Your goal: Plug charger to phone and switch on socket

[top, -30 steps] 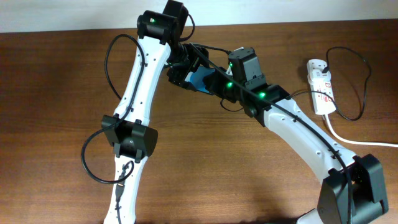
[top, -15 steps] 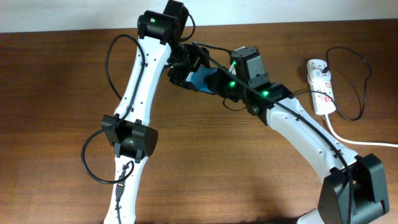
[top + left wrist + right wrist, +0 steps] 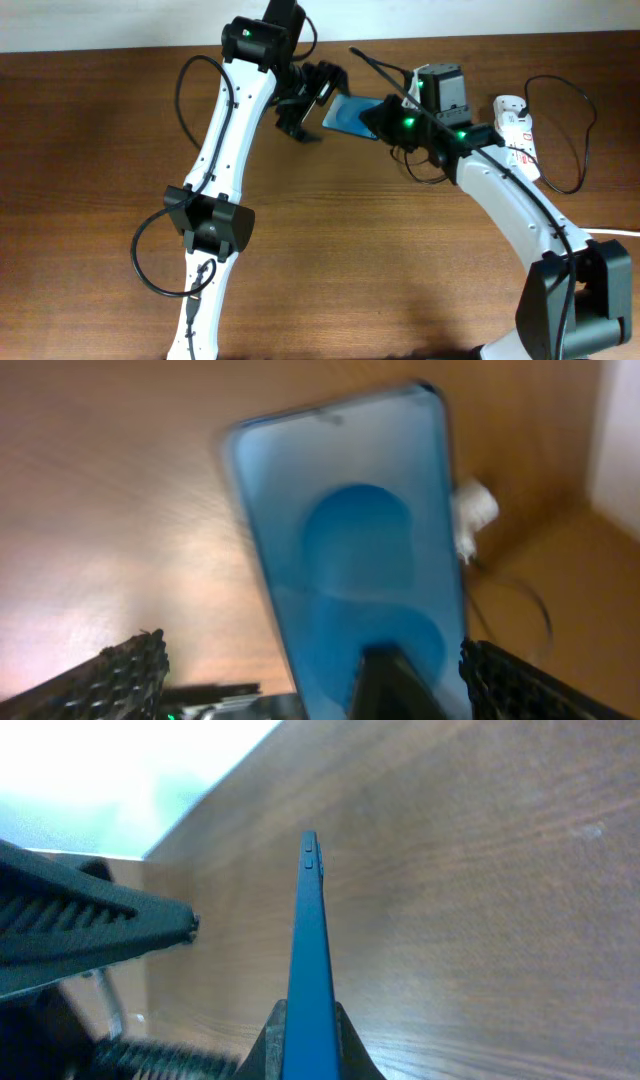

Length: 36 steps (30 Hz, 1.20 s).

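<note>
**A:** what's the right end effector [image 3: 310,1038] up to?

**B:** it's pinching the phone [image 3: 308,920] by one end, which shows edge-on in its own cam. The left end effector [image 3: 312,100] is spread wide just beside it, fingers not touching.

**A:** and the socket?

**B:** the socket [image 3: 517,135] lies off on the right of the worktop [image 3: 100,150], well apart from the phone.

Two slim white arms [image 3: 228,130] with black joint housings [image 3: 210,222], looping black cables [image 3: 136,258], green indicator lights [image 3: 408,122], ribbed black fingers [image 3: 120,675].
</note>
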Each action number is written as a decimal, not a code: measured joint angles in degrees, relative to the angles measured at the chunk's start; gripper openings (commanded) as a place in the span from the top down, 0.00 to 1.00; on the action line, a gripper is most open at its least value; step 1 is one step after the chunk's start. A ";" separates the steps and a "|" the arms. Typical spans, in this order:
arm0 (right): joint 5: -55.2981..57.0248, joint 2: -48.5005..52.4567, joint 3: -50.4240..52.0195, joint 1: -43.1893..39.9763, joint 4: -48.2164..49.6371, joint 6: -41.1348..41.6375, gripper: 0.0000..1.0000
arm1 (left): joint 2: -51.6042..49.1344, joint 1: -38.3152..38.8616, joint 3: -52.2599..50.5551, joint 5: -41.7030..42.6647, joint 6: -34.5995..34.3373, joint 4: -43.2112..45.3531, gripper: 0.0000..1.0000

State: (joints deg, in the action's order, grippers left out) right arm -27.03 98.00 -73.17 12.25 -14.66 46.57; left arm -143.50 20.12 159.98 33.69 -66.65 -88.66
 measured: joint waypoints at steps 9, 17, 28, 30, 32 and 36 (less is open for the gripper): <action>-5.95 0.13 0.07 -7.82 21.49 20.98 0.96 | 0.00 -3.23 0.00 15.32 18.21 12.63 0.01; 0.11 0.20 0.15 -3.28 23.82 50.84 0.96 | 0.00 -7.23 0.00 22.69 16.04 23.89 0.07; 5.38 0.44 0.15 3.15 29.70 61.29 0.96 | 0.00 -7.15 0.00 24.41 7.74 30.01 0.53; 5.81 0.44 0.15 3.37 29.57 61.51 0.96 | 0.00 -7.17 0.00 24.44 6.64 30.80 0.55; 6.25 0.44 0.15 3.63 29.53 61.72 0.96 | 0.00 -7.15 0.00 24.44 5.81 30.93 0.60; 6.67 0.44 0.15 3.96 29.62 62.34 0.96 | 0.00 -7.13 0.00 24.39 4.90 30.86 0.74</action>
State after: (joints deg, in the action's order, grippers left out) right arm -20.36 98.43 -73.01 16.21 14.96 108.90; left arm -143.50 12.99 159.98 58.08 -61.76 -57.80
